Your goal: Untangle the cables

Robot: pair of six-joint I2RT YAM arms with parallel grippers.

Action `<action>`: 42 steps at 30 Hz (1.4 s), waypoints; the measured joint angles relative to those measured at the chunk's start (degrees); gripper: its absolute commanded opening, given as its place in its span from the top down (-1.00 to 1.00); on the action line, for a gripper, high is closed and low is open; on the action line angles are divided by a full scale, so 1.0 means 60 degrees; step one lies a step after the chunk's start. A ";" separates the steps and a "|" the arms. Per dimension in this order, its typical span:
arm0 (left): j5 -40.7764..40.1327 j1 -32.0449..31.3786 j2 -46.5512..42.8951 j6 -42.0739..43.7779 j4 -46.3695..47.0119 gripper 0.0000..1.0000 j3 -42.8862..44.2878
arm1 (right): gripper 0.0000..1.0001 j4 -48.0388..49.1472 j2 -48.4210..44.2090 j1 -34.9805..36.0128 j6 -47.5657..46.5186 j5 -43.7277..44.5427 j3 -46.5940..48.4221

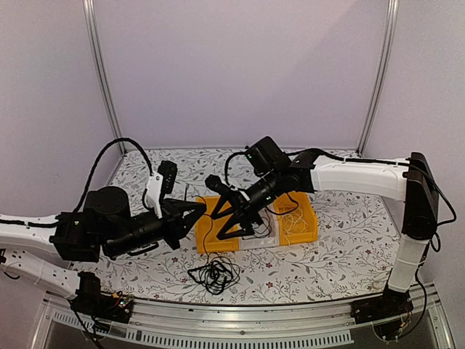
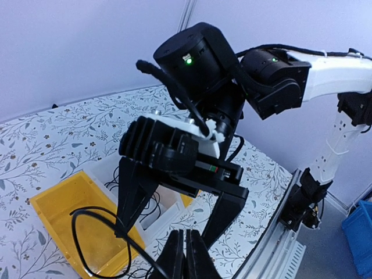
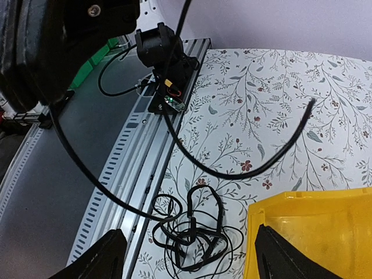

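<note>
A tangle of thin black cables [image 1: 214,275] lies on the floral table near the front rail, also seen in the right wrist view [image 3: 197,238]. From it one black cable [image 3: 99,186] rises to my left gripper [image 2: 186,247]. Those jaws are pressed shut, and the cable seems to be pinched in them. A loose cable end [image 3: 311,104] swings free above the table. My right gripper [image 3: 192,261] is wide open above the tangle, with nothing between its fingers [image 2: 131,197]. It faces my left gripper [image 1: 202,209] closely over the yellow bin [image 1: 218,233]. More black cables [image 2: 125,180] lie in the white bin.
A white bin [image 1: 261,241] stands between the left yellow bin and a second yellow bin [image 1: 301,222]. The slotted metal rail [image 3: 133,157] runs along the table's front edge. The right arm's base [image 2: 305,197] stands at the right end of the rail.
</note>
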 measured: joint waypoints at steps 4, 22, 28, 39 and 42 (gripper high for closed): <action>-0.0051 0.0007 0.0076 0.0186 -0.0244 1.00 0.0707 | -0.60 0.0488 0.0007 0.0095 0.0463 -0.0463 -0.0004; -0.0852 0.0007 0.0390 0.1781 -0.0568 1.00 0.4586 | -0.15 0.3912 0.1228 0.0984 0.2925 -0.0900 -0.1643; -0.0922 0.0007 0.1035 0.2980 -0.0011 1.00 0.6568 | -0.10 0.4018 0.2229 0.0991 0.3173 -0.0805 -0.1643; -0.1311 0.0007 0.1475 0.4597 0.0965 1.00 0.7890 | -0.37 0.3486 0.2550 0.0991 0.2889 -0.0521 -0.1617; -0.1486 0.0007 0.1628 0.4754 0.0976 1.00 0.7890 | -0.44 0.2987 0.2397 0.0976 0.2499 -0.0310 -0.1621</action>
